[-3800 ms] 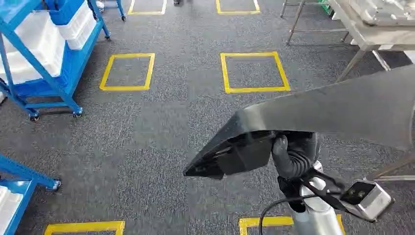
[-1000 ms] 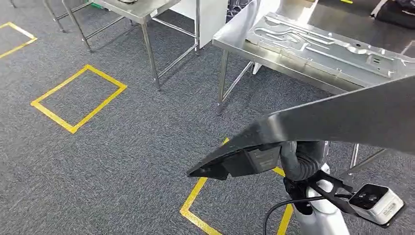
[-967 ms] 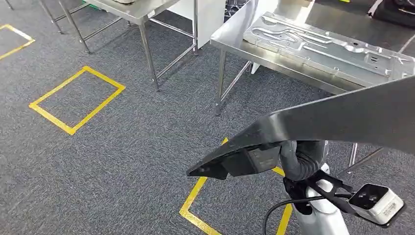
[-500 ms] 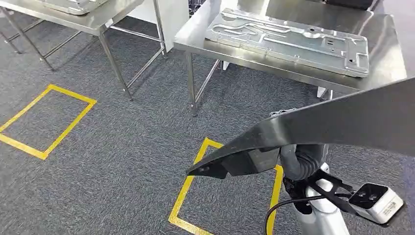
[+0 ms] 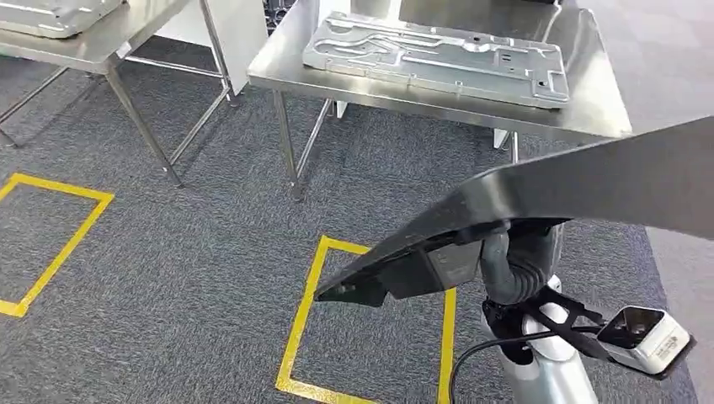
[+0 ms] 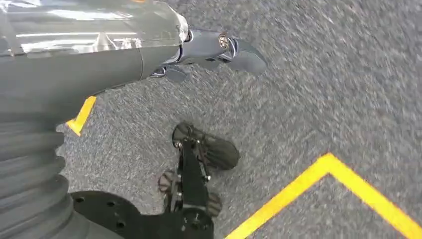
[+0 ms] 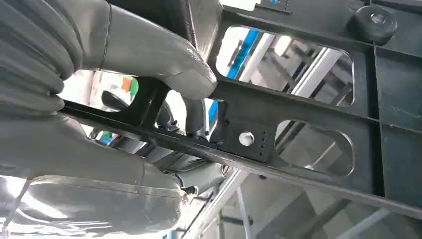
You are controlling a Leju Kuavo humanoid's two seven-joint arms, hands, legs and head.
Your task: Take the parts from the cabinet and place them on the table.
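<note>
One large dark panel (image 5: pixel 589 189) is the part being carried, and the right hand (image 5: pixel 514 265) grips it from underneath, near its pointed lower end. In the head view the hand's grey ribbed cover and dark fingers sit tucked below the panel's underside, just beside a dark block-like fitting (image 5: pixel 429 273) on the panel's lower face. The right wrist view shows the grip closely: the thick grey thumb (image 7: pixel 164 59) presses over a black ribbed bar of the panel (image 7: pixel 298 114), while darker fingers (image 7: pixel 194 117) curl through one of its cut-out windows (so the hand is clamped on the part, not merely resting under it).

Ahead of the right hand and beyond the panel's upper edge stands a steel table (image 5: pixel 598 105) on thin legs. A pressed silver metal plate (image 5: pixel 438 55) lies flat on its top. Off to the left of the hand, further out, a second steel table (image 5: pixel 93 42) carries another silver part at its edge. Below the hand, yellow tape (image 5: pixel 303 311) marks a rectangle on the grey carpet.

The left hand (image 6: pixel 214 50) hangs over the carpet, holding nothing; its dark fingers (image 6: pixel 244 52) reach out loosely and lie near one another, not curled into a fist. A line of yellow tape (image 6: pixel 318 174) crosses the floor beneath it.
</note>
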